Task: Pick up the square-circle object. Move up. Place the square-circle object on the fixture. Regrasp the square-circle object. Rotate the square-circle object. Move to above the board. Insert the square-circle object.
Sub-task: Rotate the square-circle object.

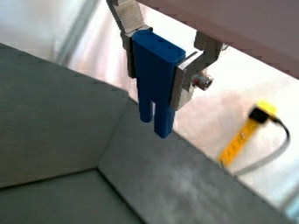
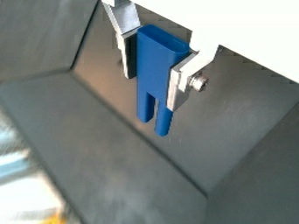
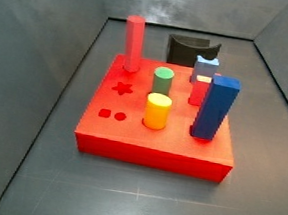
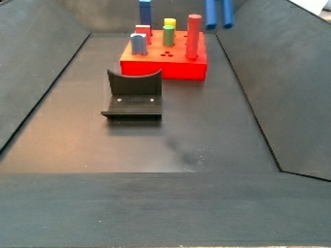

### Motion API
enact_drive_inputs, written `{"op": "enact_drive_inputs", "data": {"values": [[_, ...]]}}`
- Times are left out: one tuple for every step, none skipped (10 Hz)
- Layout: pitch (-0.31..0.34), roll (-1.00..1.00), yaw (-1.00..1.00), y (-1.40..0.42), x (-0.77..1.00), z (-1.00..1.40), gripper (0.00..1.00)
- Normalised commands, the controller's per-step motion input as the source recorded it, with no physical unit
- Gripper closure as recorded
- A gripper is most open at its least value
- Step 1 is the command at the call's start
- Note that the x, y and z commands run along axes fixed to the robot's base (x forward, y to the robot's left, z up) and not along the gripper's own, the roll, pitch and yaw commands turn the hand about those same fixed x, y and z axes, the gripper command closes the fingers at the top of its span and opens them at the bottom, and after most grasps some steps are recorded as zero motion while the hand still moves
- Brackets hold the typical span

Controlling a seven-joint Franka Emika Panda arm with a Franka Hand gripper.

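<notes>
My gripper (image 1: 156, 80) is shut on the square-circle object (image 1: 152, 96), a dark-blue peg with two prongs hanging down. Both wrist views show it held high above the grey floor (image 2: 149, 77). Its pronged lower end shows at the upper edge of a side view (image 4: 223, 14), above and beyond the board; the fingers are out of that view. The red board (image 3: 156, 134) carries upright pegs and also shows in the far side view (image 4: 165, 66). The black fixture (image 4: 134, 92) stands on the floor apart from the board, and shows behind it in a side view (image 3: 188, 51).
On the board stand a tall red cylinder (image 3: 134, 37), a tall blue square prism (image 3: 216, 108), a green peg (image 3: 163, 81), a yellow peg (image 3: 158, 111) and a light-blue piece (image 3: 206, 66). Sloped grey walls enclose the floor. A yellow tool with a cable (image 1: 247, 138) lies outside the wall.
</notes>
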Motion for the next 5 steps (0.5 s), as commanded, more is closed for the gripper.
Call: {"op": "enact_drive_inputs", "data": {"values": [[-0.030, -0.97, -1.00, 0.08, -0.08, -0.02, 1.00], [0.012, -0.96, -1.00, 0.07, -0.10, 0.01, 1.00], [0.087, -0.94, -1.00, 0.03, -0.04, 0.00, 1.00], [0.146, -0.93, -1.00, 0.02, 0.01, -0.01, 1.00], [0.224, -0.92, -1.00, 0.02, 0.00, 0.00, 1.00]]}}
